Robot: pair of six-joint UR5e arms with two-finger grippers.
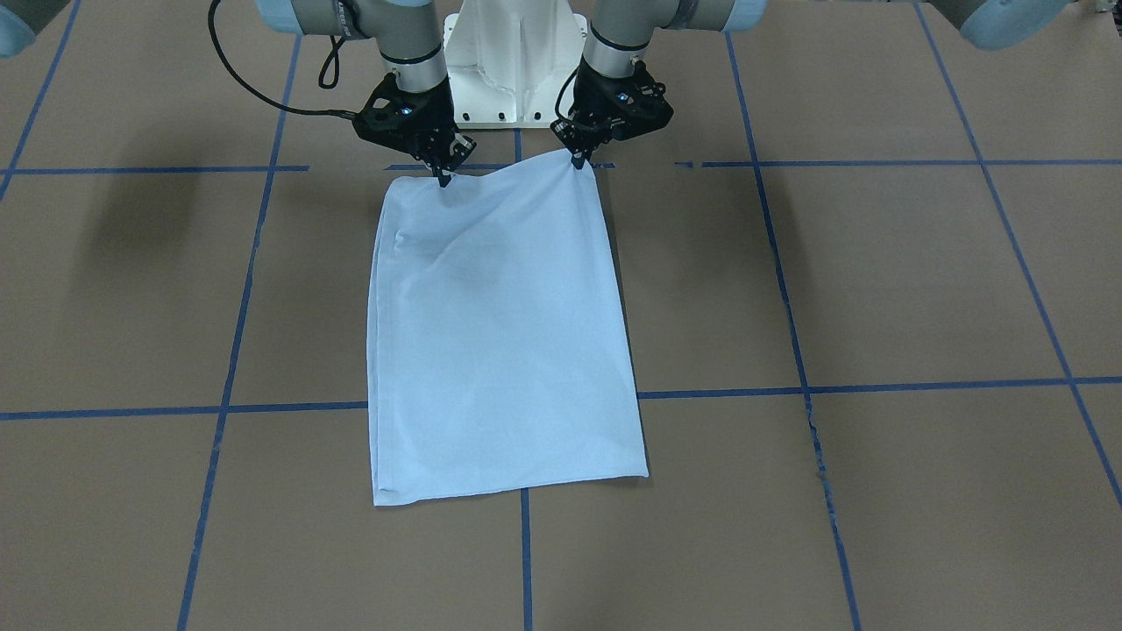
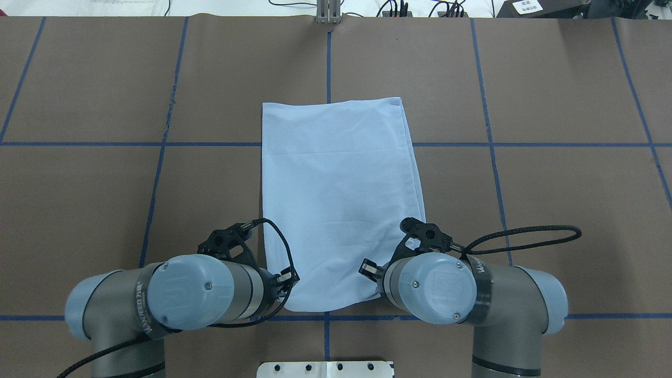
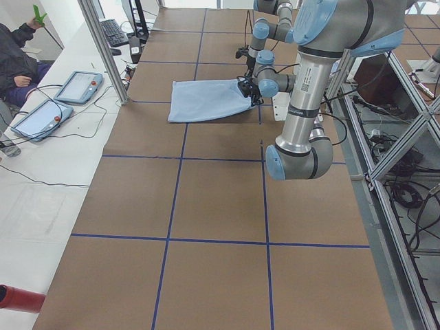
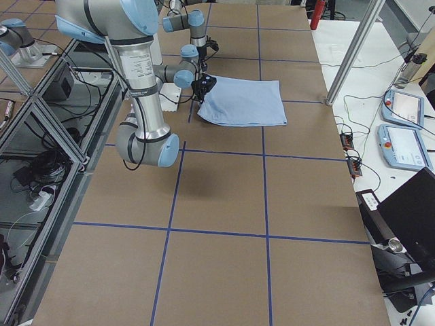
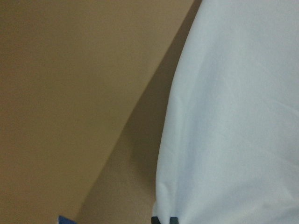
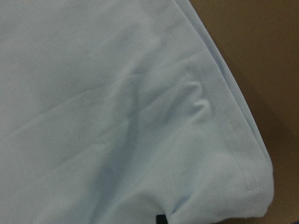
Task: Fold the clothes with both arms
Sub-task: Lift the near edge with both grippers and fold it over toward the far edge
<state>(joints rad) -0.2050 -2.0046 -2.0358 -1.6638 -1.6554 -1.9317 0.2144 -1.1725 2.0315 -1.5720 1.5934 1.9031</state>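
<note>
We find the pale blue fabric T-shirt (image 1: pixel 500 342) already folded into a long rectangle, its robot-side edge lifted off the brown blue-taped desk (image 1: pixel 877 280), the rest lying on it. The black left pincer (image 1: pixel 578 160) and black right pincer (image 1: pixel 443 178) each clamp a corner of its robot-side edge; we judge the crosswise halving remains.

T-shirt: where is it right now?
Overhead view: the T-shirt lies mid-table across the central blue tape line, folded to a narrow rectangle; its robot-side corners are pinched by the left gripper and right gripper.

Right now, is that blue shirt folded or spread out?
Folded. The shirt lies as a narrow rectangle, no sleeves or collar showing; left gripper and right gripper pinch two corners.
</note>
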